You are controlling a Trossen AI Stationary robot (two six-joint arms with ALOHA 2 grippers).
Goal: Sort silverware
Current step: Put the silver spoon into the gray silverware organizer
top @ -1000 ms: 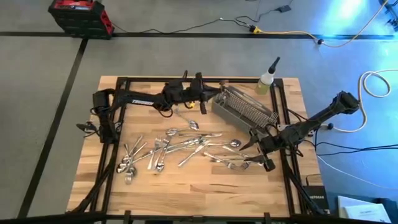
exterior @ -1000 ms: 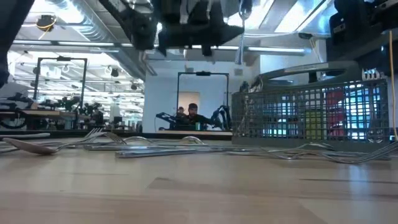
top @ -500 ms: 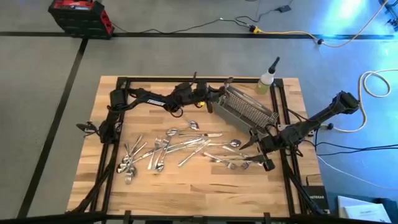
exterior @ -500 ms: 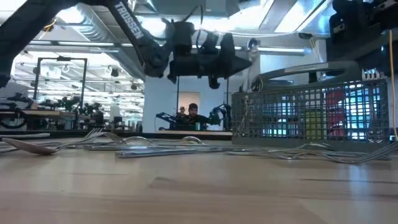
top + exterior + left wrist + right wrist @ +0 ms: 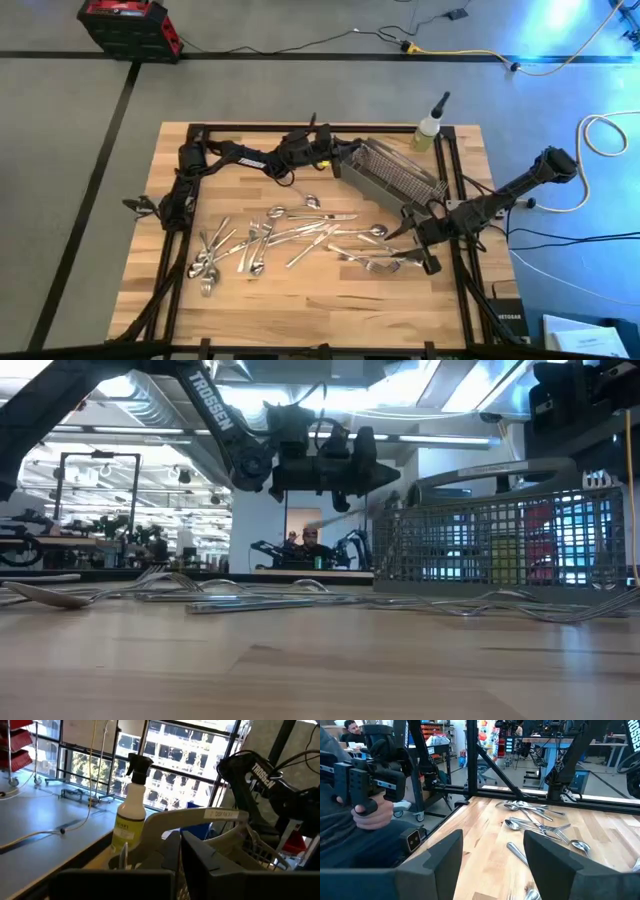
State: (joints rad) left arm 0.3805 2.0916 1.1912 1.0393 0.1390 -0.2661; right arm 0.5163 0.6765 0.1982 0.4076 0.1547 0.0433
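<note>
Counted roughly two dozen pieces of silverware (image 5: 290,236) strewn mid-table, one mesh basket (image 5: 392,175), one spray bottle (image 5: 430,124). Left gripper (image 5: 335,155) raised at basket's end, jaw state impossible to tell. Right gripper (image 5: 398,247) low beside the pile, jaws apart. Only the right wrist view caught a person's hand (image 5: 369,813).

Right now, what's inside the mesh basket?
From above, the basket shows only mesh and its handle; no silverware is clearly visible inside. Its left end is covered by the left gripper, and the low view is too cluttered to tell.
</note>
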